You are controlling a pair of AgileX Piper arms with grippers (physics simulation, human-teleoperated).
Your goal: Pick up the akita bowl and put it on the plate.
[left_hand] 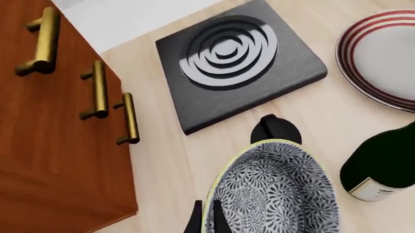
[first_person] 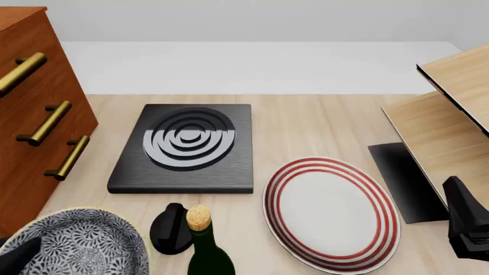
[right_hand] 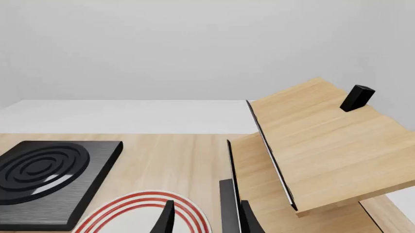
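Note:
The akita bowl [left_hand: 275, 194] [first_person: 77, 249] is white with a dense dark floral pattern and a yellowish rim, at the near left by the cabinet. My left gripper [left_hand: 206, 219] [first_person: 19, 255] is shut on its rim, one finger outside and one inside. The plate [first_person: 332, 212] [left_hand: 382, 53] [right_hand: 139, 208], white with red rings, lies on the table to the right of the bowl with nothing on it. My right gripper [right_hand: 207, 218] [first_person: 466, 229] is open with nothing between its fingers, at the near right just past the plate's edge.
A dark green corked bottle [first_person: 202, 252] [left_hand: 382, 165] and a small black object [first_person: 172, 229] [left_hand: 275, 128] stand between bowl and plate. A black slab with grey rings [first_person: 183, 146] lies behind. A brown drawer cabinet [first_person: 31, 114] stands left, a wooden rack [first_person: 450, 114] right.

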